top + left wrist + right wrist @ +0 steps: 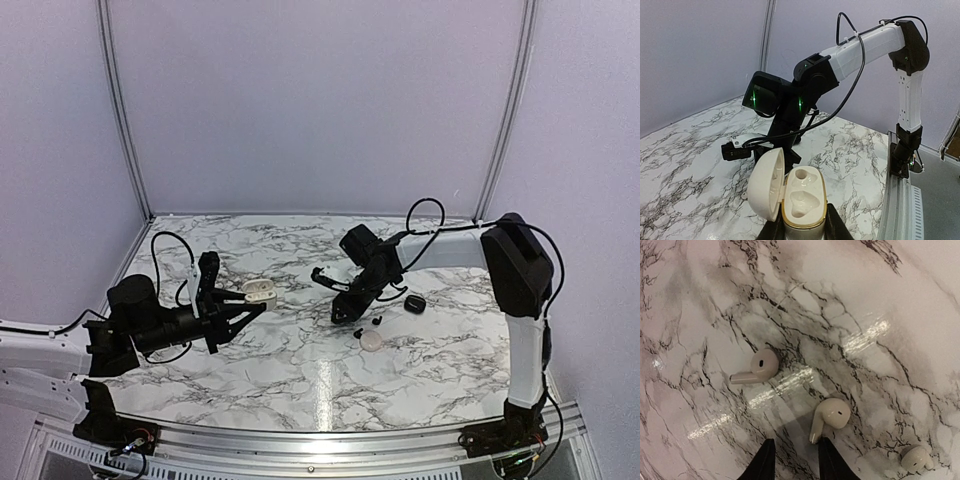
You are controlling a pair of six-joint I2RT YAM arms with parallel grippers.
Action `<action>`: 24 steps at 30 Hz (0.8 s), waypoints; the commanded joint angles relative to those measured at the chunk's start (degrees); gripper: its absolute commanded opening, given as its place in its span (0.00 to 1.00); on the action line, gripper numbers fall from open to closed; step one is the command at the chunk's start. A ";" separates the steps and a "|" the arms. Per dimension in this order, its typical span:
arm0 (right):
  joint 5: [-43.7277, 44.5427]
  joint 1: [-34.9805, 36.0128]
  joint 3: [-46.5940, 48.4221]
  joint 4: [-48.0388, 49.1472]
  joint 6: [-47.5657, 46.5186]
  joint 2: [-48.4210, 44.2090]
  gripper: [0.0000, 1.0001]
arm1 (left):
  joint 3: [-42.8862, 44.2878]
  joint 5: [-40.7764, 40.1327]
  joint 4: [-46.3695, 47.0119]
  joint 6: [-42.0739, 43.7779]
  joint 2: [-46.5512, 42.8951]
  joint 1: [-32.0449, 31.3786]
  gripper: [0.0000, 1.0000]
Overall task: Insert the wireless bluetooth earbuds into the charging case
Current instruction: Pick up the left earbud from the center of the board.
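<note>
Slightly tilted, right hand point(795, 445) gapes over earbud point(832, 414); left hand point(804, 227) clamps case point(801, 197)

1. The white charging case point(801, 202) is open. Its lid point(765, 185) hangs to the left and both cups are empty. It stands upright, pinched in the left tool point(801, 229).
2. Three white earbuds point(757, 367) point(830, 415) point(916, 458) lie flat on the bench point(880, 300), well to the right of the case.
3. Two tiny black earbuds point(375, 322) point(358, 333) lie farther right of the case.
</note>
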 commanded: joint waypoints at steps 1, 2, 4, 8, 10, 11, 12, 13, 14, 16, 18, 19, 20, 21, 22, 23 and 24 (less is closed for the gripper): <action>1.40 0.57 3.36 -2.89 0.62 0.01 0.31 | -0.25 -0.52 0.40 0.72 -0.81 0.39 0.03; 2.06 0.60 3.96 -3.13 0.93 0.26 0.32 | -0.19 -0.57 0.29 0.70 -0.96 0.38 0.03; 4.01 0.64 5.50 -3.82 1.53 0.85 0.37 | -0.16 -0.72 0.28 0.72 -0.90 0.34 0.03; 7.31 0.74 9.24 -6.53 1.76 2.76 0.38 | -0.16 -0.77 0.23 0.71 -0.81 0.40 0.03; 7.96 0.80 10.22 -7.41 1.95 3.43 0.38 | -0.16 -0.89 0.19 0.73 -1.06 0.39 0.03; 7.94 0.74 10.66 -7.64 1.99 3.70 0.38 | -0.16 -0.98 0.19 0.77 -1.07 0.39 0.03; 7.85 0.84 11.02 -7.92 2.03 3.94 0.37 | -0.16 -0.99 0.19 0.70 -1.11 0.40 0.03; 7.83 0.89 11.45 -8.18 2.11 4.21 0.37 | -0.16 -0.93 0.19 0.69 -1.08 0.35 0.03; 7.85 1.02 11.82 -8.38 2.10 4.37 0.37 | -0.16 -0.93 0.19 0.69 -1.07 0.35 0.03; 8.06 1.38 12.42 -8.46 2.10 4.76 0.37 | -0.08 -0.87 0.19 0.69 -0.98 0.38 0.03; 8.24 1.69 13.27 -8.93 2.04 5.40 0.36 | -0.07 -0.85 0.19 0.73 -0.98 0.32 0.03; 8.35 1.81 13.66 -9.15 1.97 5.71 0.35 | -0.07 -0.90 0.19 0.78 -1.03 0.33 0.03; 8.49 1.94 14.01 -9.36 1.91 6.06 0.35 | -0.14 -0.91 0.19 0.64 -1.07 0.34 0.03; 8.76 2.11 14.29 -9.56 1.86 6.33 0.35 | -0.20 -0.91 0.18 0.64 -1.07 0.39 0.03; 8.89 2.28 14.50 -9.77 1.86 6.77 0.34 | -0.24 -0.86 0.19 0.53 -1.07 0.40 0.03; 8.90 2.31 14.86 -9.82 1.86 6.99 0.33 | -0.25 -0.84 0.12 0.56 -1.07 0.32 0.03; 8.90 2.38 15.07 -9.91 1.86 7.26 0.33 | -0.25 -0.82 0.11 0.54 -0.99 0.33 0.03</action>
